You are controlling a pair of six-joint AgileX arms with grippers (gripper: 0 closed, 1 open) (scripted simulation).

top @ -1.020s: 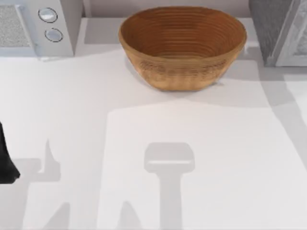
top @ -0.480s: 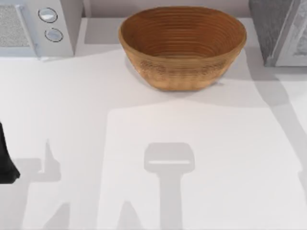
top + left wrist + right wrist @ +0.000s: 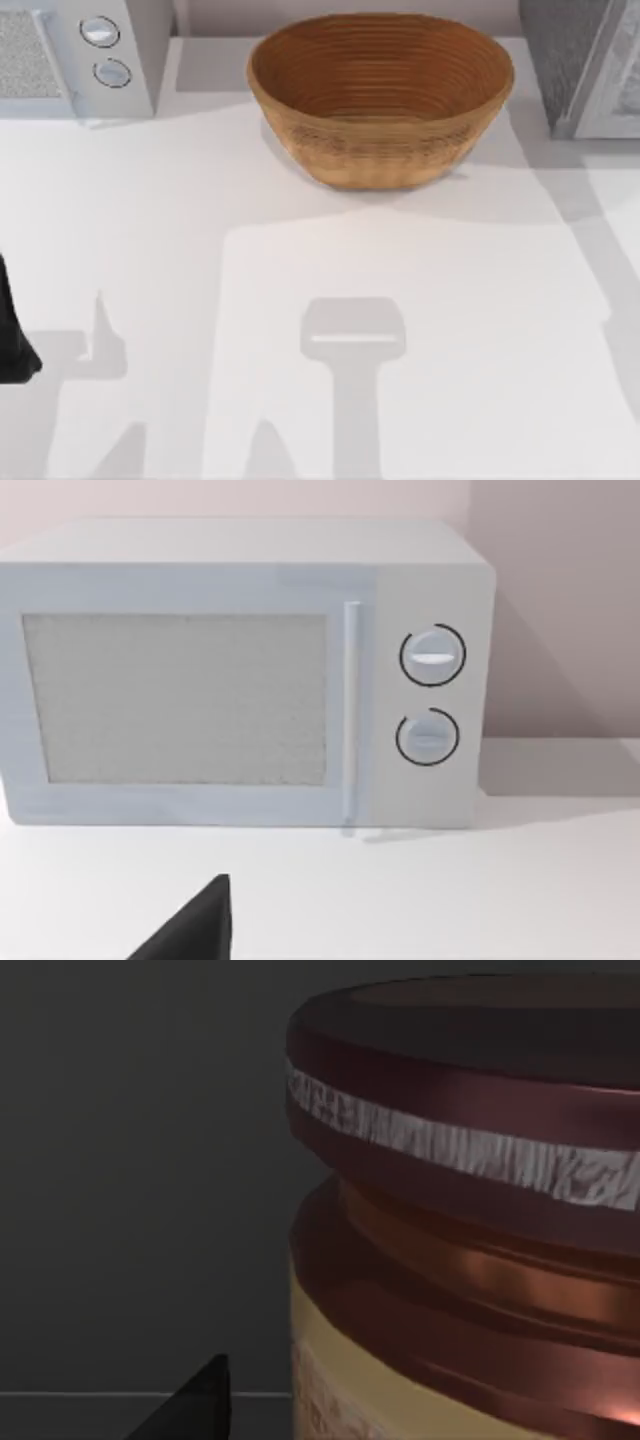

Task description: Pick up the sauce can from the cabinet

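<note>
One broad white worktop point(image 3: 150, 230) is stretching across the whole scene, carrying everything from large to small. At its far left corner a pale microwave point(image 3: 240, 670) is sitting with its door closed, its speckled window facing the left wrist camera and two round dials point(image 3: 432, 656) stacked beside the handle. At the far right corner a grey cabinet point(image 3: 585, 65) is standing, cut off by the edge of the top view. Between the two, against the far edge, a big brown woven bowl point(image 3: 380, 95) is resting upright, well apart from the microwave and nearer the cabinet. Along the left edge, toward the near side, the dark tip of the left gripper point(image 3: 14, 340) is hanging just over the surface, parked; I cannot tell how wide its pincer is set, and nothing is showing in its hold. The sauce can point(image 3: 470, 1220) is standing upright in a dim, dark-walled space, looming very close in the right wrist view, its maroon lid ringed by a pale band above a tan body. A black fingertip of the right gripper point(image 3: 195, 1405) is poking in just beside the can, apart from it; whether that pincer is spread or closed I cannot tell.
</note>
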